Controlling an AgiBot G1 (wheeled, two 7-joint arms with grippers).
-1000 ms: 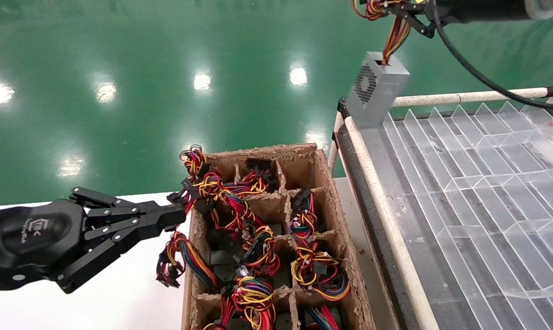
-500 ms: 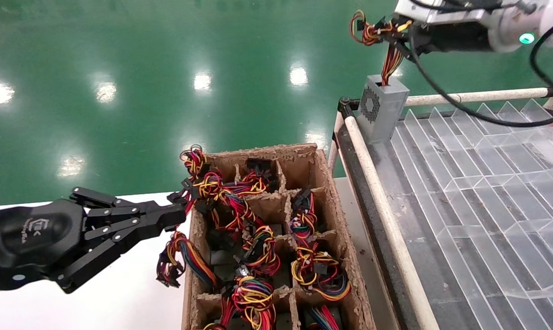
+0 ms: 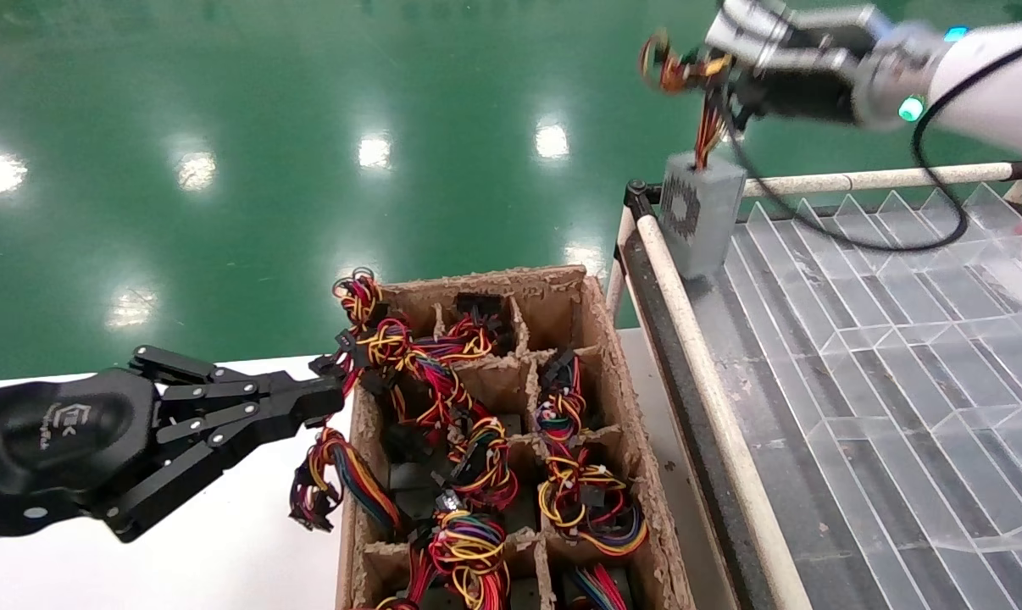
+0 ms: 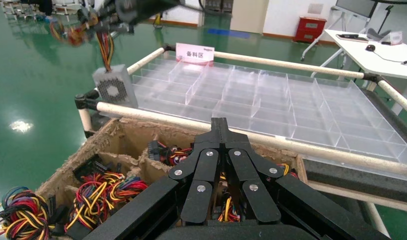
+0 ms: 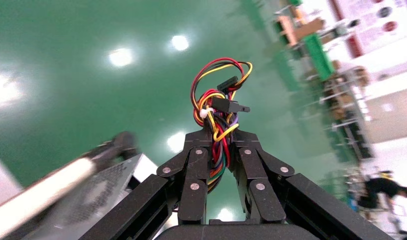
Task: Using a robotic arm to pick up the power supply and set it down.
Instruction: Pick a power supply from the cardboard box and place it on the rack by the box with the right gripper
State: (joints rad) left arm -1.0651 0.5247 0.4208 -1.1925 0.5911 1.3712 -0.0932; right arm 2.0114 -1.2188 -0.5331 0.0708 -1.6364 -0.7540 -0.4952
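The power supply [image 3: 702, 212], a small grey metal box with a perforated vent side, hangs upright from its wire bundle [image 3: 708, 127] over the far left corner of the clear tray [image 3: 901, 339]. I cannot tell whether its base touches the tray. The white robotic arm [image 3: 994, 76] reaches in from the upper right. Its right gripper [image 3: 723, 80] is shut on the red, yellow and orange wires [image 5: 219, 100], which pass between its fingers [image 5: 196, 150]. The left wrist view shows the power supply [image 4: 114, 87] hanging past the rail. My left gripper [image 3: 333, 396] is shut and empty beside the cardboard box.
A divided cardboard box [image 3: 600, 339] holds several wire bundles and dark units. The tray has a white pipe rail [image 3: 867, 180] at its far side and a padded edge [image 3: 689, 339] on its left. White table [image 3: 223, 551] lies under the left arm; green floor beyond.
The right arm has come down into view with the power supply, lowering it toward the tray's far left corner. The left gripper has not moved.
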